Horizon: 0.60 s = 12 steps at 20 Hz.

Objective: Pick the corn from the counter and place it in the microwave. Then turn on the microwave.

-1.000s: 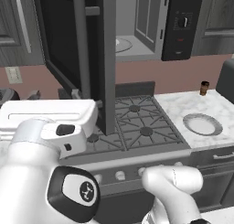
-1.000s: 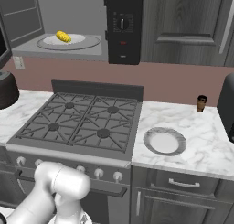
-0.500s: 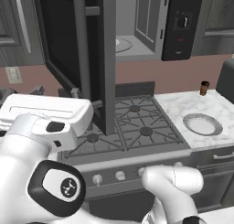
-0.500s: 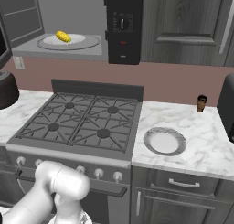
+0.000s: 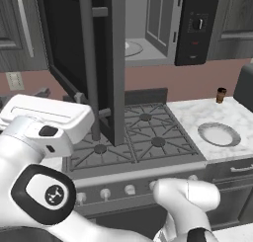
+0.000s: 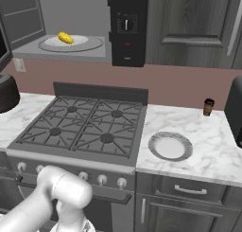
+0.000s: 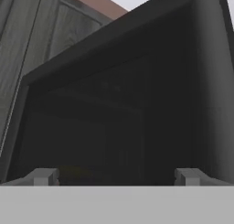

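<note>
- small yellow elongated corn cob [image 6: 65, 38] lies on the round grey glass plate [image 6: 90, 44] inside the big black microwave [image 6: 126, 27], at ten o'clock of the right base view.
- the microwave's dark glossy glass door [image 5: 81, 63] hangs open; two-finger gripper [image 7: 116, 176] faces it, fingers spread wide, empty.
- grey gas stove top [image 6: 82, 126] at centre; white veined marble counter [image 6: 208, 141] at four o'clock carries a round grey dish [image 6: 170, 146] and small brown bottle [image 6: 208, 107].

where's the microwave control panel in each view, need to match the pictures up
Left base view: the microwave control panel stands at the upper right, right of the open microwave cavity.
Right base view: the panel is at top centre, right of the turntable plate that carries the corn.
Hand view: I cannot make out the panel; a dark door surface faces the camera.
Shared landmark: the small brown bottle on the counter, right of the stove.
</note>
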{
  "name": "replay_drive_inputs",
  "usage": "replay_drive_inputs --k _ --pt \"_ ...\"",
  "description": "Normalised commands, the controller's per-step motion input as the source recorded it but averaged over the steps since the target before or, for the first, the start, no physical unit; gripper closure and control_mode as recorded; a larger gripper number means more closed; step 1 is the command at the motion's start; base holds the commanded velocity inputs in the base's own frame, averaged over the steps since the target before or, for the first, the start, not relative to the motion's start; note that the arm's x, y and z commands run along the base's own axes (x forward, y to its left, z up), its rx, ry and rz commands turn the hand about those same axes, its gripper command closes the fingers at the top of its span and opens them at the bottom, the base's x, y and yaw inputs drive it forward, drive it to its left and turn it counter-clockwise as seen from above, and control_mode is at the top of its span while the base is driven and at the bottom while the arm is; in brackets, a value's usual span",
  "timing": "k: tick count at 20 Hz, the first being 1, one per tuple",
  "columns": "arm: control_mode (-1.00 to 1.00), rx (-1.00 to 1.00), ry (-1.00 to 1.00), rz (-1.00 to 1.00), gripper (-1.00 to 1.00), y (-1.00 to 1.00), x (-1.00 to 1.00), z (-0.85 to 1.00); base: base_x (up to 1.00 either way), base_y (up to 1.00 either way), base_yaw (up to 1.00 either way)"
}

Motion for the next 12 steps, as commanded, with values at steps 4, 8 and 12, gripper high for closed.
replay_drive_inputs --k 4,8,12 --pt "-1.0 0.02 0.0 -0.08 -1.0 0.0 0.11 0.0 0.0 0.0 0.0" --pt "-1.0 0.03 -0.03 -0.02 -1.0 -0.13 0.04 0.0 0.0 0.0 0.0" --pt "-1.0 0.03 -0.04 -0.03 -1.0 -0.13 0.09 0.0 0.0 0.0 0.0"
